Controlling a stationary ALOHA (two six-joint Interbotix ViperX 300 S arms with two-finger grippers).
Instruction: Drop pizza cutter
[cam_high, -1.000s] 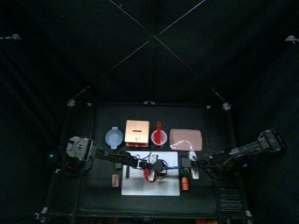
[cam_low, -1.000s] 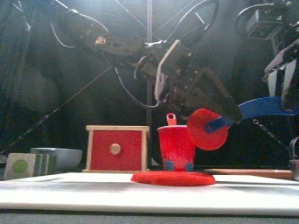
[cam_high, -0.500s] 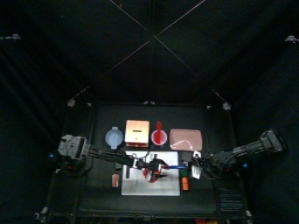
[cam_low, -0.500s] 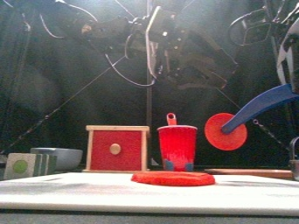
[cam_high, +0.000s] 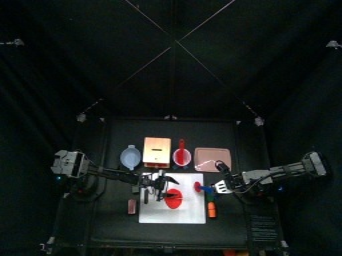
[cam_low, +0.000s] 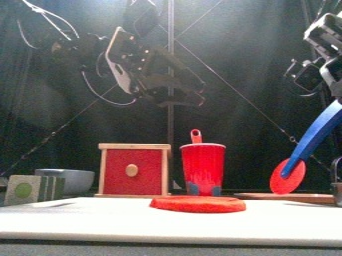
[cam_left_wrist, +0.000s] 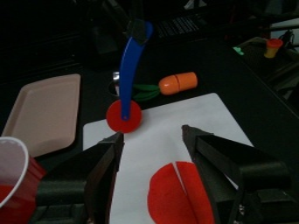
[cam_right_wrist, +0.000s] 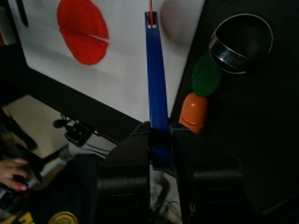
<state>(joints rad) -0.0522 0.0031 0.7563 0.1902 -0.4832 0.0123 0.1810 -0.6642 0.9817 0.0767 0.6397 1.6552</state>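
Your black table (cam_high: 118, 128) carries a white mat (cam_high: 171, 213) with a red disc (cam_low: 198, 204) lying flat on it. Behind stand a red-fronted wooden box (cam_low: 134, 170) and red cup (cam_low: 203, 168); a pink tray (cam_high: 214, 158) sits beside them.

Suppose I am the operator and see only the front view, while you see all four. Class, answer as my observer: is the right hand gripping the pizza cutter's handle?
Observer: Yes. The right wrist view shows the right hand shut on the blue handle of the pizza cutter.
Operator: What is under its wheel?
Observer: The white mat, near its edge, going by the left wrist view.
Operator: Is anything close by?
Observer: A carrot lies just off the mat.
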